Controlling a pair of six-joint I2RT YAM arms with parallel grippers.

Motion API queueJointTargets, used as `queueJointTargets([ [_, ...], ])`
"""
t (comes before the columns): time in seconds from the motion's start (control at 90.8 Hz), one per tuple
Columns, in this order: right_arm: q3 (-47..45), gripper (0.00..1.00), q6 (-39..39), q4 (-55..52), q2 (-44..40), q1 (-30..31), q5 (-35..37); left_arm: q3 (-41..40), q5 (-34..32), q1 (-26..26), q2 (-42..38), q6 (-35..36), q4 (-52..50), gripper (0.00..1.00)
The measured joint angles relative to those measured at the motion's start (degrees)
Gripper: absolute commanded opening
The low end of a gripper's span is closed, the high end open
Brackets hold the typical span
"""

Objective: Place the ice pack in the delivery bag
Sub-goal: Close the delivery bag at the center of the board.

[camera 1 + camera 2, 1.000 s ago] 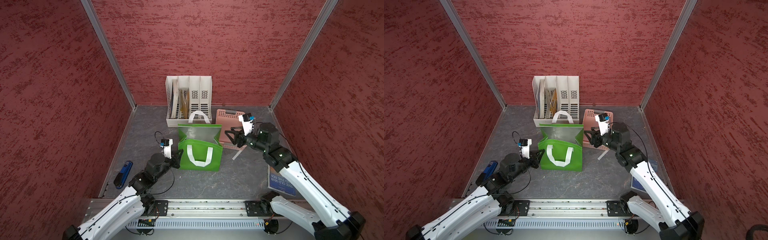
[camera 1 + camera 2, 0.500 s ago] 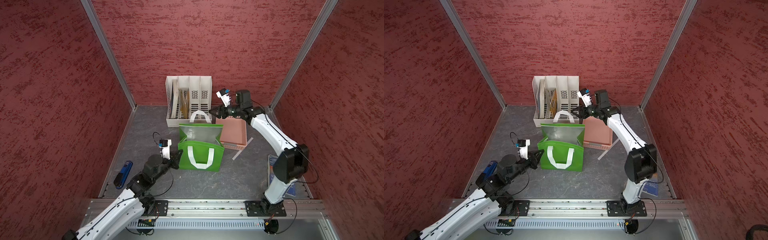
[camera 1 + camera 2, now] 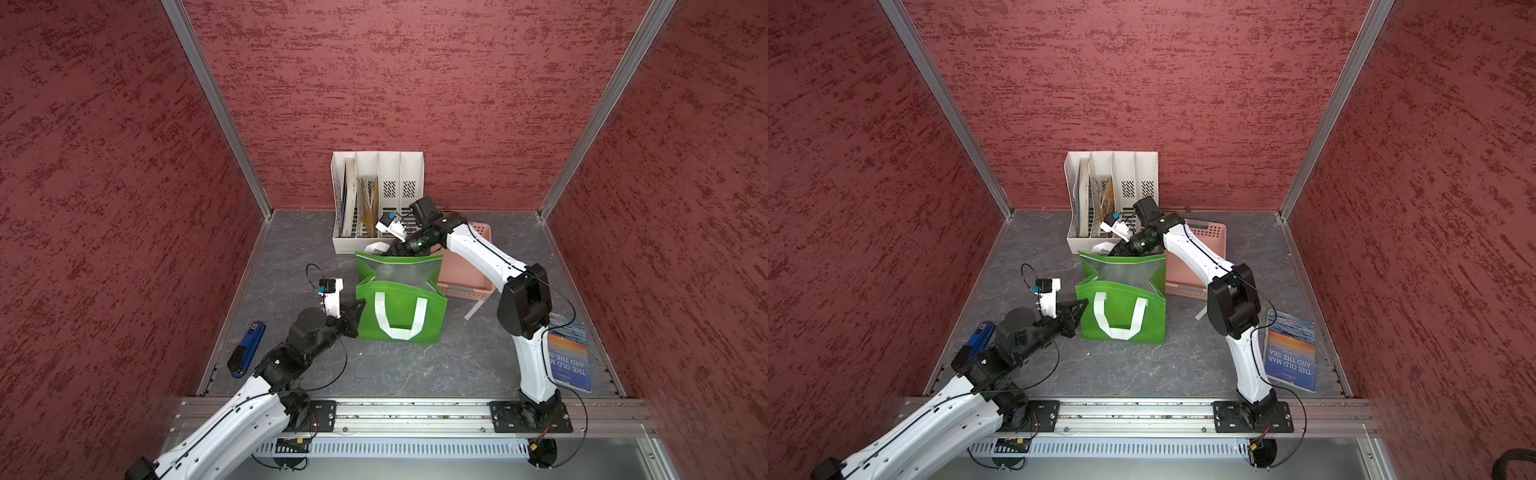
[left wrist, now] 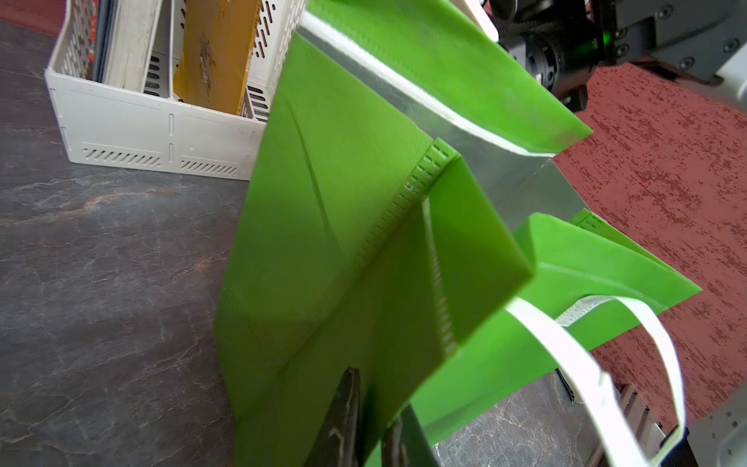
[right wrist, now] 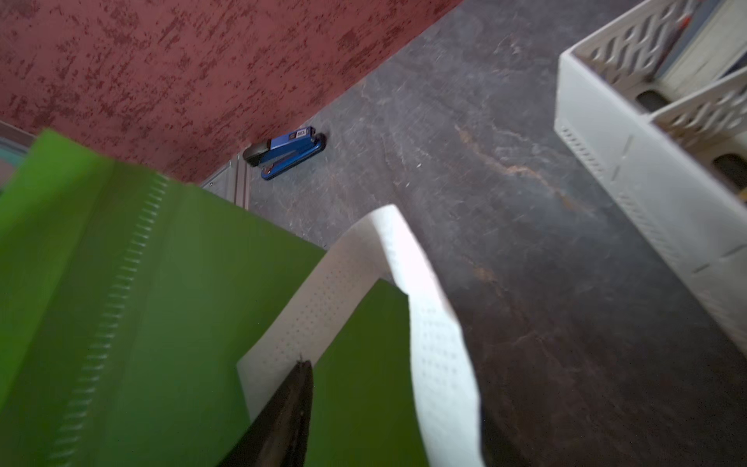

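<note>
The delivery bag (image 3: 399,307) (image 3: 1121,311) stands upright mid-floor, bright green, its silver-lined mouth open. My left gripper (image 3: 359,305) (image 3: 1081,305) (image 4: 376,388) is shut on the folded left side of the bag. My right gripper (image 3: 388,251) (image 3: 1115,249) (image 5: 400,404) reaches down over the bag's far rim. Its fingers (image 5: 301,376) stand apart, with the far white handle (image 5: 408,283) and the green wall between them. The ice pack shows in no view.
A white file organiser (image 3: 378,199) with papers stands behind the bag. A pink basket (image 3: 469,286) sits right of it. A blue stapler (image 3: 245,349) lies by the left wall, a book (image 3: 569,357) near the front right, and a white strip (image 3: 473,309) beside the basket.
My right arm has swung from beside the pink basket down and over to the bag's far rim and handle. The left gripper has kept its hold on the bag's side.
</note>
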Motion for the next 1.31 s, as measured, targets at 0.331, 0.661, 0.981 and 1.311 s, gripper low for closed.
queueJointTargets([
  [0.331,-9.53,0.52,0.28,2.69,-5.86,2.47,0.28,0.0,-3.43,0.74,0.85,-3.58,-0.52,0.75],
  [0.661,-12.79,0.52,0.9,4.5,-9.14,4.11,1.51,1.11,1.2,0.96,7.61,0.74,1.81,1.0],
  [0.981,-12.94,0.52,0.22,4.15,-9.6,4.33,2.43,4.11,5.35,6.23,9.29,11.37,6.38,1.0],
  [1.311,-12.94,0.52,-0.42,3.13,-9.97,4.33,2.51,2.82,18.97,14.95,14.01,14.53,17.64,1.0],
])
